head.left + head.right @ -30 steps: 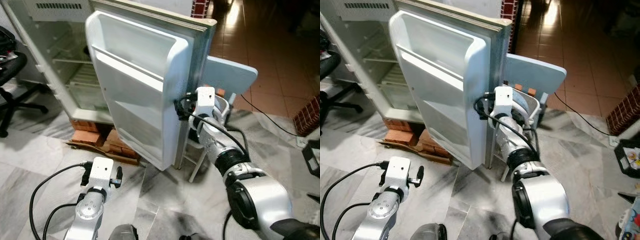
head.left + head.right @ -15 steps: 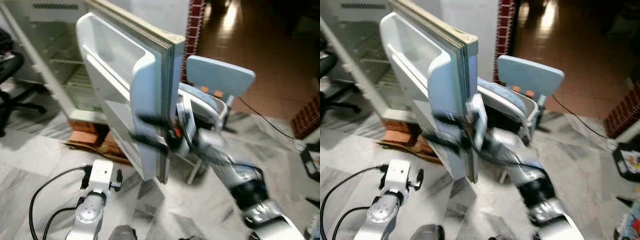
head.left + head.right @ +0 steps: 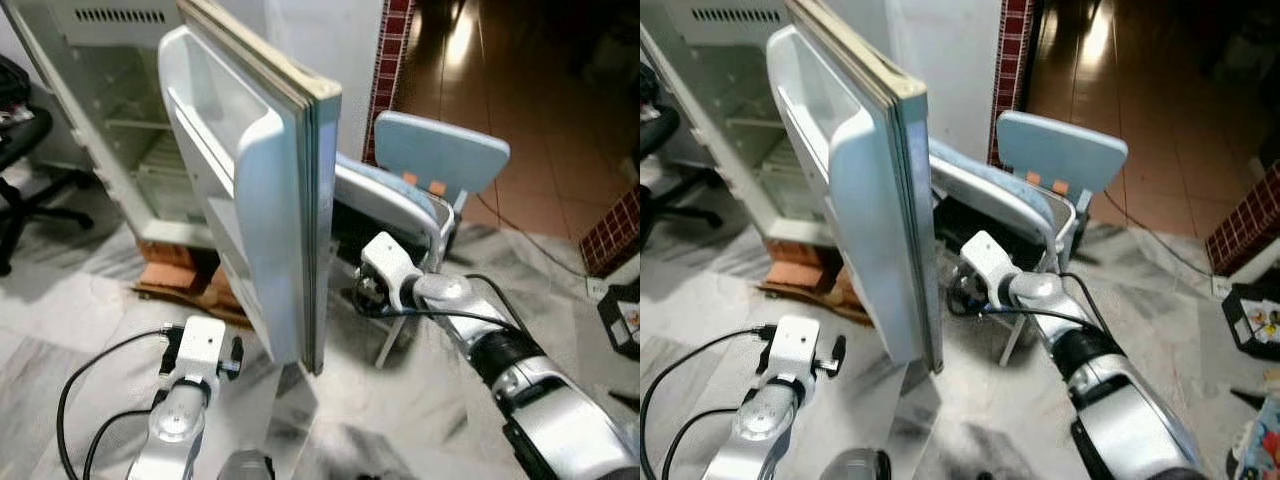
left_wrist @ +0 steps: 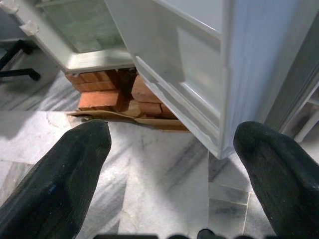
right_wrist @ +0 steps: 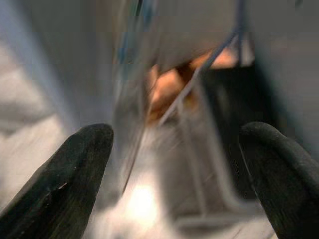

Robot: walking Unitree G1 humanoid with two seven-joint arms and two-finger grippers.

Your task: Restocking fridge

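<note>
Left eye view: the fridge was seen standing open on a stack of bricks, its interior shelves pale and bare-looking. The fridge door was swung out edge-on toward the camera, its inner shelf mouldings facing the robot's left. The right gripper was held just behind the door's edge, low, in front of a light-blue chair. The left gripper was held low over the marble floor, near the door's bottom corner. An office chair was noted at the far left.

Right eye view: the same scene was recorded; the right gripper appeared beside the door edge, and contact could not be judged. A cable was seen trailing from the left arm.

Left wrist view: the left gripper's 2 fingers were spread wide, nothing between them. The door's lower corner, the bricks and the floor were visible beyond.

Right wrist view: heavily blurred. The right gripper's 2 fingers were spread wide apart with nothing held; a grey frame and orange patches were made out beyond, unidentified.
</note>
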